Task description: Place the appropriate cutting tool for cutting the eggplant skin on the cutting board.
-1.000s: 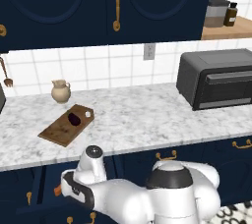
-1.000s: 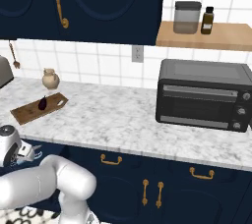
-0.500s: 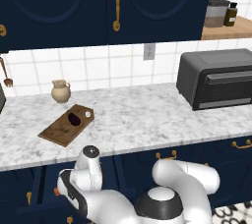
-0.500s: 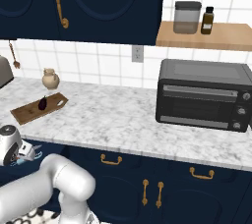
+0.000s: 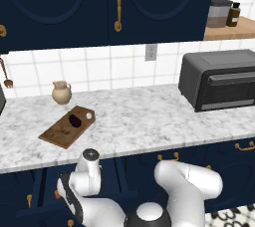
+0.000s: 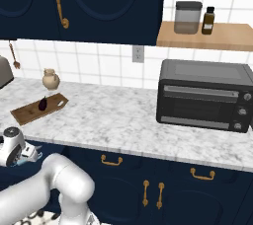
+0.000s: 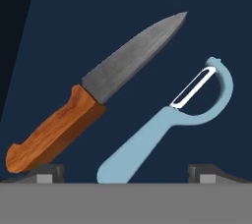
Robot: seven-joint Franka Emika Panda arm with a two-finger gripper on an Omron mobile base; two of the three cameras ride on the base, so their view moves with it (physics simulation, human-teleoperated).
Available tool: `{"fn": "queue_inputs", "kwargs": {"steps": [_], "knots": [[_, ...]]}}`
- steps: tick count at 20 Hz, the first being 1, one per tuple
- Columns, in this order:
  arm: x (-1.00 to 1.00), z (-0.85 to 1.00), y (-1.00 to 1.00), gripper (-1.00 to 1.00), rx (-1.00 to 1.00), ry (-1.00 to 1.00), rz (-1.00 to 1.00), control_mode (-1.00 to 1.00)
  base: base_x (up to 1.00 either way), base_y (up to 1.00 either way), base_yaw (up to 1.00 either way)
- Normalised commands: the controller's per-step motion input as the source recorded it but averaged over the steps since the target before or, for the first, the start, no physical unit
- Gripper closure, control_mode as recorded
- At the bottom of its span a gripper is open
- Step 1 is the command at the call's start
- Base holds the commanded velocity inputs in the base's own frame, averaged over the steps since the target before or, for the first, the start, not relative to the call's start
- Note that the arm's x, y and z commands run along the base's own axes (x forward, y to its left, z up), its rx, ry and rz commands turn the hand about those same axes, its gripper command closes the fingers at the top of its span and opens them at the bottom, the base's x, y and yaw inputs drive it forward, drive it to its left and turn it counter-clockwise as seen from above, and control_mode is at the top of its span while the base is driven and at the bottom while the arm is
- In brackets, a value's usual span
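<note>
A dark navy surface lay beneath one light-blue peeler, lower right, beside one orange-handled grey-bladed knife, apart. Spread fingers flanked the peeler handle. One brown wooden board carried one dark eggplant at the bench's left.

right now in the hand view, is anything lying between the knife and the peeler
No. In the hand view the knife and the peeler lie side by side, apart, with only bare dark blue surface between them.
</note>
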Motion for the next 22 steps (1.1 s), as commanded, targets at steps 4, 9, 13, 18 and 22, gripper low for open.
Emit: {"fn": "queue_inputs", "kwargs": {"steps": [4,9,13,18,22], "knots": [[0.29,-0.23,0.08,-1.0,0.0,0.0,0.0,-1.0,0.0,0.0,0.0],[0.28,-0.23,0.14,-1.0,0.0,0.0,0.0,-1.0,0.0,0.0,0.0],[0.21,-0.35,0.2,-1.0,0.0,0.0,0.0,-1.0,0.0,0.0,0.0],[0.13,-0.38,0.2,1.0,-0.02,0.0,0.0,-1.0,0.0,0.0,0.0],[0.02,-0.15,0.03,1.0,0.0,0.03,0.0,-1.0,0.0,0.0,0.0]]}}
